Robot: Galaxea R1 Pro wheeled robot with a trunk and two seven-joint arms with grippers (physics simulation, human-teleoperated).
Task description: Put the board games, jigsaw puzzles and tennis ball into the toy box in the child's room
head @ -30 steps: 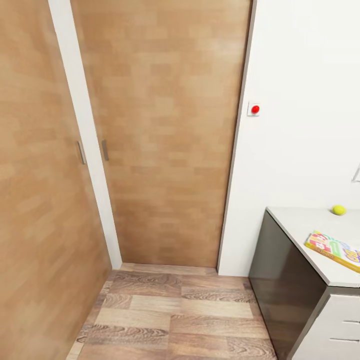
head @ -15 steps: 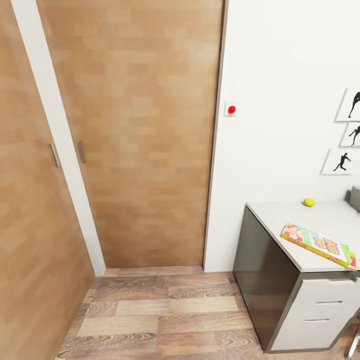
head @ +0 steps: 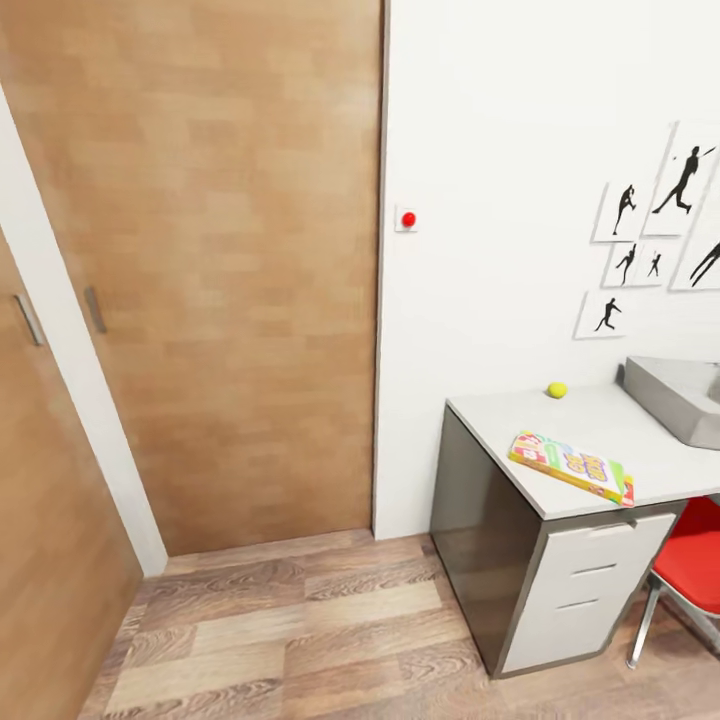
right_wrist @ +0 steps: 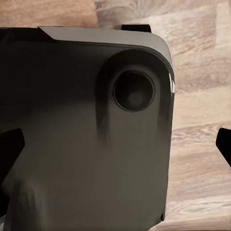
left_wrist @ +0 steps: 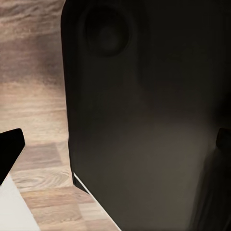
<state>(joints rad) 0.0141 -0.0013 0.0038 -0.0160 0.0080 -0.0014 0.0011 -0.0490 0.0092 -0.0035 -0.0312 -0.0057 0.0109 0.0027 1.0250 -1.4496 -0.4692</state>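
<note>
The head camera has swung right since a second ago: the table (head: 640, 440) now shows more fully, but the robot is not closing on the toys. The ball (head: 557, 390) lies near the wall, a board game (head: 571, 466) at the front edge, a grey box (head: 680, 398) beside. Cover lettering is unreadable. Both grippers' opening: wide.

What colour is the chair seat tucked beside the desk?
Bright red: the chair seat shows best in the head view, beside the desk with white drawers.
</note>
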